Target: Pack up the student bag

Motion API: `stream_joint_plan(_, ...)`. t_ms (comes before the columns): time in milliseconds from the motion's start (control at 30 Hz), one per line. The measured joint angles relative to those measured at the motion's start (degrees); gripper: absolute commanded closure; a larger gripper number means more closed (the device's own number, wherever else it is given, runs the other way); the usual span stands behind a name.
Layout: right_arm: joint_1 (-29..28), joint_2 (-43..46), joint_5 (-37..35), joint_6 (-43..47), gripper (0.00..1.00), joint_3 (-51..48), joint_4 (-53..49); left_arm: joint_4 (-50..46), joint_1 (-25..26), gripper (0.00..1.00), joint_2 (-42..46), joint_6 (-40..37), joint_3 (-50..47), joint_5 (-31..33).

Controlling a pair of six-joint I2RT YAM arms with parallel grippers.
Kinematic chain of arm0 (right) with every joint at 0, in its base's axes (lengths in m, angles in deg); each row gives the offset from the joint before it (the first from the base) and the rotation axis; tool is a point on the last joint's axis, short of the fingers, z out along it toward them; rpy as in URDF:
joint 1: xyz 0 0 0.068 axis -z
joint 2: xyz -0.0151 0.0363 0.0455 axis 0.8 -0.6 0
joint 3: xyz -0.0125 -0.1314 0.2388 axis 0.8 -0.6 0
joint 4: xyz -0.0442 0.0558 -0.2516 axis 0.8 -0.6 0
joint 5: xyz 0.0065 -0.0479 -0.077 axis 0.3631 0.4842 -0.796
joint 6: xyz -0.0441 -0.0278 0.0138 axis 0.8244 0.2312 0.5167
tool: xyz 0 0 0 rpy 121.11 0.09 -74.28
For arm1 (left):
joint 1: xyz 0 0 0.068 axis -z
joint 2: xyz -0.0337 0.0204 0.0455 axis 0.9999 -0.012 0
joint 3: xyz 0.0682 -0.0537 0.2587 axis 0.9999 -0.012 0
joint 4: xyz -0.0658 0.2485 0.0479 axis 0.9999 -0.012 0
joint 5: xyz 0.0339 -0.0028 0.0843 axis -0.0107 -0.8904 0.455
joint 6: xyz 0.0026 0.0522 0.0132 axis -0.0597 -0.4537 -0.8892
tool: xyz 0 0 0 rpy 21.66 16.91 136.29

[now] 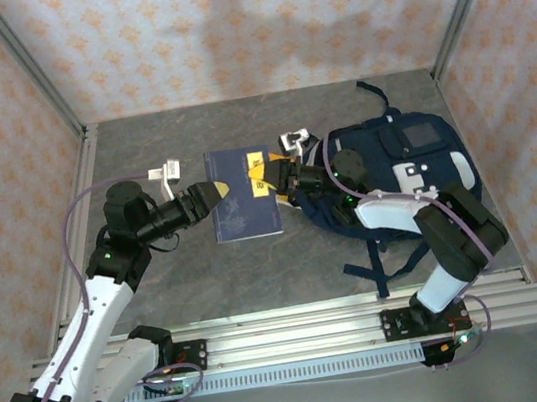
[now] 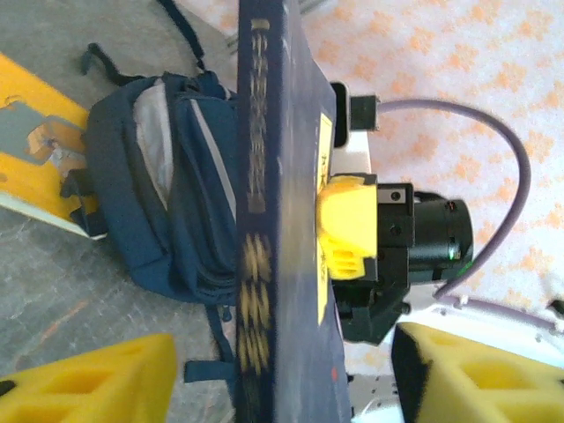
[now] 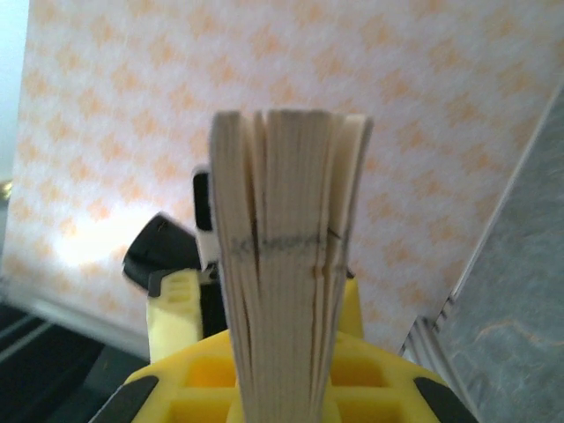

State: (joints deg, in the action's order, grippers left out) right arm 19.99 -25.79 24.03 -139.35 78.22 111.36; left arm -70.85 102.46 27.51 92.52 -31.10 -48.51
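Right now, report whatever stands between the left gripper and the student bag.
The navy book stands in the way: its spine edge sits between the open fingers of the left gripper. Past it, the right gripper, shut on the book's opposite edge, lies directly before the student bag.

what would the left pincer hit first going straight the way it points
The navy book held by the right pincer, right ahead of the left pincer; the student bag lies beyond, depth unclear.
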Motion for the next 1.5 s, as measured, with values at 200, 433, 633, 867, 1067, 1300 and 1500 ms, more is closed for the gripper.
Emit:
stream_joint_plan(200,-0.52,7.74,-19.28,1.95,1.00,-4.17,-9.11,8.61,0.94,0.19,1.51,10.47,-7.93,6.97)
stream_joint_plan(433,-6.62,11.54,-37.16,2.54,1.00,-4.50,-13.88,14.25,7.02,0.18,2.93,16.59,-11.39,16.59)
stream_joint_plan(633,-9.94,11.34,-45.42,1.99,1.00,-4.48,-14.69,18.91,9.55,0.23,2.67,18.14,-11.39,21.75)
stream_joint_plan(867,-12.31,10.34,-53.07,-0.96,1.00,-4.50,-14.27,23.47,13.18,0.40,-0.37,18.32,-11.37,25.79)
stream_joint_plan(1067,-14.47,9.68,-56.89,-1.79,1.00,-4.63,-13.16,26.45,16.55,0.53,-5.55,18.53,-11.37,27.85)
stream_joint_plan(1300,-14.73,9.77,-59.87,-1.51,1.00,-6.67,-13.29,27.23,17.62,0.80,-5.70,18.71,-11.32,30.23)
stream_joint_plan(1500,-14.69,10.29,-59.91,1.38,0.57,-6.64,-15.67,26.53,17.68,1.00,-5.31,17.33,-10.71,30.69)
